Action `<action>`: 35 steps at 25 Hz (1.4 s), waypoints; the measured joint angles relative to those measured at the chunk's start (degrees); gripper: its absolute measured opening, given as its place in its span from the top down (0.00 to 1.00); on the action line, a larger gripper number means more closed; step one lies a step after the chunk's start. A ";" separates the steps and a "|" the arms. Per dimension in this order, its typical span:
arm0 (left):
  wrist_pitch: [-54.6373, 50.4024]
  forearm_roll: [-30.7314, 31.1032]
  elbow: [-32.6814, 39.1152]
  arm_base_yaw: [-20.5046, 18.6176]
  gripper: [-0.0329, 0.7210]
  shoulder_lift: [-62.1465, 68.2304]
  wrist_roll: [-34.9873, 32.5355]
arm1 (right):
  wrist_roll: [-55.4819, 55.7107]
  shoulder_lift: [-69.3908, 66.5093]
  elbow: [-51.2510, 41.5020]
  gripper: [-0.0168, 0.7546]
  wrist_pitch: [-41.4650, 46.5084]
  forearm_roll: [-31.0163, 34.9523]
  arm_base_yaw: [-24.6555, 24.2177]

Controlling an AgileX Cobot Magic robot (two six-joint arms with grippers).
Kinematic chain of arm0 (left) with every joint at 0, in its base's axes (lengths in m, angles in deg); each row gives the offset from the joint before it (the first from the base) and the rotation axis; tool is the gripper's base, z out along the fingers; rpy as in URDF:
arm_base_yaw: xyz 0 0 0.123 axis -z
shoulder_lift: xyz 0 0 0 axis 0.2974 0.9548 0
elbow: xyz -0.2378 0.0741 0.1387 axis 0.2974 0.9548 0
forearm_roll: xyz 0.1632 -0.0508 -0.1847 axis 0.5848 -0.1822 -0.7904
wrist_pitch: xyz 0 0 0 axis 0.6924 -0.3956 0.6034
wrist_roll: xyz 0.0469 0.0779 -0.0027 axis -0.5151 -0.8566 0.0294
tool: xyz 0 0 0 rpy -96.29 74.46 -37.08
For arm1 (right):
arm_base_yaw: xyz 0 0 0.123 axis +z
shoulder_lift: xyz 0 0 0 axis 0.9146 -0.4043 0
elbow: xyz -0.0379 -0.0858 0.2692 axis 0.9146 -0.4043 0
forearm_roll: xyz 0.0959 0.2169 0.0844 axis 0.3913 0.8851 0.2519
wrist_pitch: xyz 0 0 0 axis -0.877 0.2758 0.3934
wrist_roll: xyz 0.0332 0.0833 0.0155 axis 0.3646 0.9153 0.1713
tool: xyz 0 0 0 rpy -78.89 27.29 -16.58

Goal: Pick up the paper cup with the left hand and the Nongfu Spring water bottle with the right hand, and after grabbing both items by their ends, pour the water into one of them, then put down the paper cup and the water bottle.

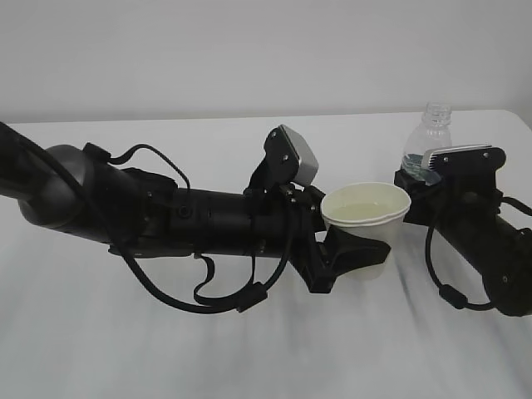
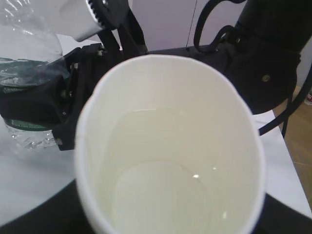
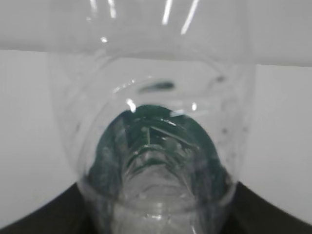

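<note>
The off-white paper cup (image 1: 366, 218) is held upright right of centre. Clear water (image 1: 364, 212) lies in its bottom. My left gripper (image 1: 353, 258) is shut on the cup's lower wall, and the cup's base hangs above the table. In the left wrist view the paper cup (image 2: 170, 146) fills the frame, with the water (image 2: 165, 195) shallow inside. The Nongfu Spring water bottle (image 1: 428, 137) stands upright just behind and to the right of the cup, neck uncapped. My right gripper (image 1: 424, 179) is shut around its green-labelled lower body. The bottle (image 3: 156, 122) blocks most of the right wrist view.
The white table (image 1: 249, 349) spreads under both arms. The left arm's thick black body and loose cables (image 1: 208, 291) lie low across the table's left and middle. The right arm (image 1: 490, 249) reaches in from the right edge.
</note>
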 joint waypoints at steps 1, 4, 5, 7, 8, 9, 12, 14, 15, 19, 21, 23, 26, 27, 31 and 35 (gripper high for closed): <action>0.00 0.00 0.00 0.00 0.39 0.00 0.00 | 0.00 0.00 0.00 0.50 0.00 -0.14 0.00; 0.82 0.00 0.00 0.00 0.39 0.00 0.00 | 0.00 0.00 0.00 0.49 0.00 -0.27 0.00; 0.92 0.00 0.00 0.00 0.39 0.00 0.00 | 0.00 0.00 0.00 0.49 0.00 -0.27 0.00; 0.92 0.00 0.00 0.00 0.39 0.00 0.00 | 0.00 0.00 0.00 0.49 0.00 -0.27 0.00; 0.92 0.00 0.00 0.00 0.39 0.00 0.00 | 0.00 0.00 0.00 0.49 0.00 -0.27 0.00; 0.92 0.00 0.00 0.00 0.39 0.00 0.00 | 0.00 -0.03 0.00 0.49 0.00 -0.27 0.00; 0.97 0.00 0.00 0.00 0.39 0.00 0.00 | 0.00 -0.88 0.00 0.49 0.00 -0.31 0.00; 0.97 0.00 0.00 0.00 0.39 0.00 0.00 | 0.00 -1.26 0.00 0.46 0.00 -0.41 0.00; 0.97 0.00 0.00 0.00 0.39 0.00 0.00 | 0.00 -1.31 0.00 0.44 0.00 -0.41 0.00; 0.97 0.00 0.00 0.00 0.39 0.00 0.00 | 0.11 -1.40 0.00 0.34 0.00 -0.41 0.00; 0.97 0.00 0.00 0.00 0.39 0.00 0.00 | 0.23 -1.40 0.00 0.31 -0.34 -0.41 0.00; 0.97 0.00 0.00 0.00 0.39 0.00 0.00 | 0.48 -1.40 0.00 0.31 -0.45 -0.41 0.00; 0.97 0.00 0.00 0.00 0.40 0.00 0.00 | 1.14 -1.40 0.00 0.29 -0.55 -0.75 0.00; 0.97 0.00 0.00 0.00 0.40 0.00 0.00 | 1.59 -1.40 0.00 0.28 -0.55 -0.89 0.00; 0.97 0.00 0.00 0.00 0.40 0.00 0.00 | 2.23 -1.40 -0.73 0.23 -0.89 -1.08 0.00; 0.97 0.00 0.00 0.00 0.40 0.00 0.00 | 2.36 -1.40 -2.07 0.22 -0.88 -1.17 0.00</action>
